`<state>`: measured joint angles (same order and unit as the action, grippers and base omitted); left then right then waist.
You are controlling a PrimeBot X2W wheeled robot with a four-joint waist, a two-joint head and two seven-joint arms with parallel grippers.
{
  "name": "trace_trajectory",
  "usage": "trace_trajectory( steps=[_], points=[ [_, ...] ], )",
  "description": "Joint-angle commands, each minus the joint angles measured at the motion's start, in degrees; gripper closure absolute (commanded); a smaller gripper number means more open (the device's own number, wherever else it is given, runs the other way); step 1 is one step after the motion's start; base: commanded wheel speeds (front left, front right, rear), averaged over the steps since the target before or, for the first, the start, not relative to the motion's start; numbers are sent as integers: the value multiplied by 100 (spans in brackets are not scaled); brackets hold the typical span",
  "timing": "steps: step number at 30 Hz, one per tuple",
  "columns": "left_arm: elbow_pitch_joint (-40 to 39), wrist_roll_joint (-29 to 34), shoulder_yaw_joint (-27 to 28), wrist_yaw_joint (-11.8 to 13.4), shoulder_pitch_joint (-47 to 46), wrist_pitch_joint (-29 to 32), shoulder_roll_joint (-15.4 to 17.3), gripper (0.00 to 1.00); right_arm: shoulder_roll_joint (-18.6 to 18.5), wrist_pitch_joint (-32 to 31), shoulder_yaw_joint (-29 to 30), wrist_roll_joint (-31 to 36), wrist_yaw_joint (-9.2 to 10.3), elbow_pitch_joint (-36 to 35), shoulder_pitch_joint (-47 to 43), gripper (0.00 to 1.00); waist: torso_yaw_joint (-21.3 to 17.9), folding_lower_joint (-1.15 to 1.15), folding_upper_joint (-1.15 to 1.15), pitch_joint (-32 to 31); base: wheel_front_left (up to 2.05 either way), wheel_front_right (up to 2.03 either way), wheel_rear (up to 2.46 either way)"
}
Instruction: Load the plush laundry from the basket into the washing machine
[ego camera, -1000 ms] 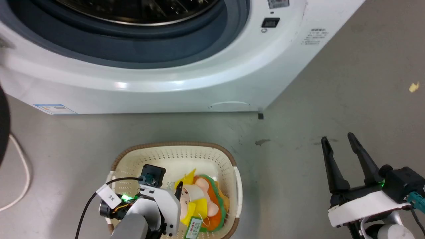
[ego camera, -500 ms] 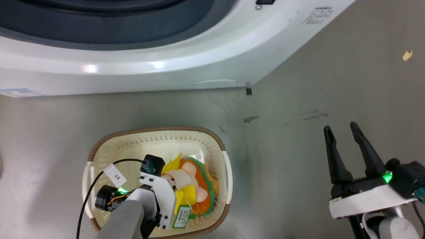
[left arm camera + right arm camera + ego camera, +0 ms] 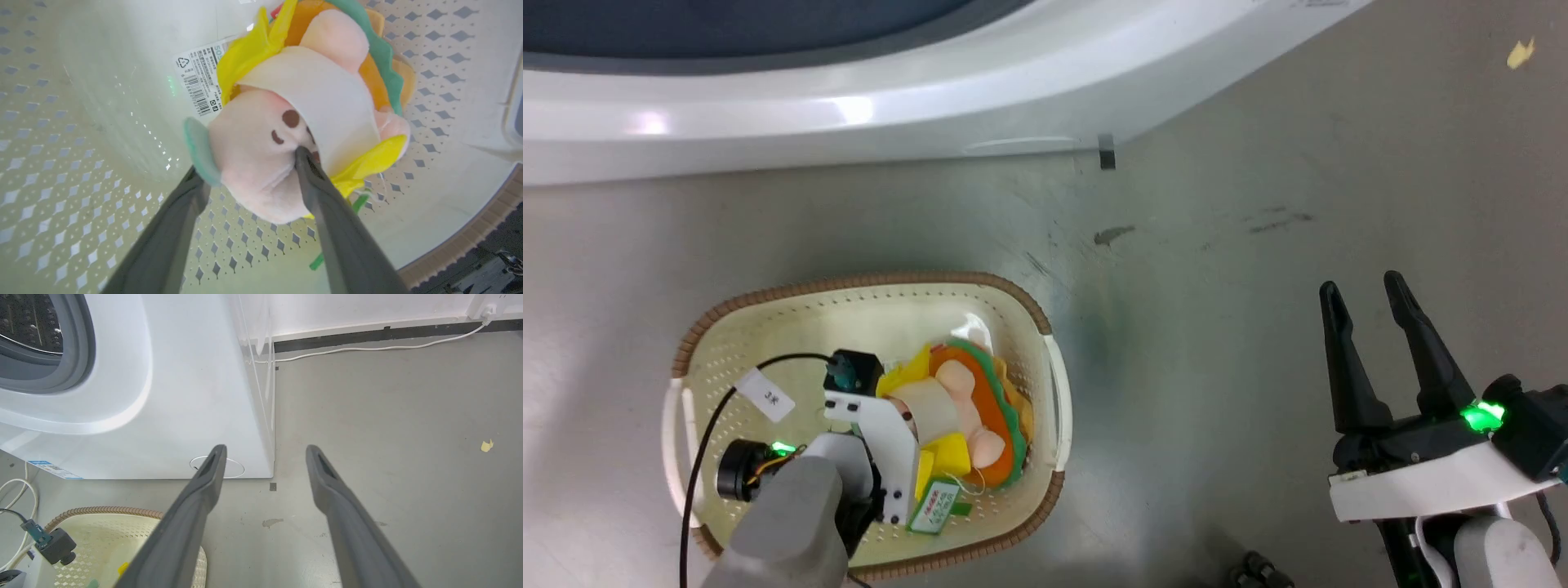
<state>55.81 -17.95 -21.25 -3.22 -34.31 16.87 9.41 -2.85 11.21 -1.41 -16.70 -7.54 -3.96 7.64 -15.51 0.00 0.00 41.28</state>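
The plush laundry (image 3: pixel 964 408) lies in the cream basket (image 3: pixel 866 282) on the floor, at the lower left of the head view. My left gripper (image 3: pixel 900 412) reaches down into the basket. In the left wrist view its two fingers press on either side of the toy's pale pink head (image 3: pixel 253 163), one fingertip (image 3: pixel 304 159) denting the face. My right gripper (image 3: pixel 1361 283) hangs open over bare floor at the lower right, nothing between its fingers (image 3: pixel 196 506). The washing machine (image 3: pixel 849 106) stands along the top, its grey ring (image 3: pixel 77 343) and steel drum showing.
A green hang tag (image 3: pixel 931 514) trails from the toy toward the basket's near rim. A barcode label (image 3: pixel 200 81) sits on the basket bottom. A white cable (image 3: pixel 367 347) runs along the wall. A yellow scrap (image 3: pixel 1517 53) lies on the grey floor.
The camera has tilted down, so the machine slid up the picture. My left gripper has sunk lower onto the toy's head, and its fingertip no longer shows beside it.
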Motion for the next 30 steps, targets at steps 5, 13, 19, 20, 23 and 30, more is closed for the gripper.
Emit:
trace_trajectory(
  steps=[5, 13, 19, 20, 23, 30],
  points=[
    [361, -161, -202, -151, -366, -38, 13, 33, -2, 109, -89, -170, 4, -46, 226, 0, -147, 0, 0, 332, 0, 0, 0],
    [725, -342, -478, -296, -472, -158, 104, 100, -2, 192, -26, -210, 5, -13, 261, 0, -171, 0, 0, 399, 0, 0, 0],
    [1100, -566, -597, -321, -353, -473, 36, 100, -2, 264, 112, -199, 5, 98, 228, 0, 45, 0, 0, -47, 0, 0, 0],
    [1163, -614, -610, -327, -316, -532, 8, 100, -2, 276, 119, -160, 5, 127, 209, 0, 93, 0, 0, -149, 0, 0, 0],
    [1330, -767, -640, -354, -225, -783, -48, 100, -2, 312, 179, -61, 5, 191, 207, 0, 243, 0, 0, -503, 0, 0, 0],
    [1524, -1110, -760, -419, 220, -1520, -118, 100, -3, 379, 320, 140, 5, 159, 44, 0, 691, 0, 0, -1490, 0, 0, 0]
  ],
)
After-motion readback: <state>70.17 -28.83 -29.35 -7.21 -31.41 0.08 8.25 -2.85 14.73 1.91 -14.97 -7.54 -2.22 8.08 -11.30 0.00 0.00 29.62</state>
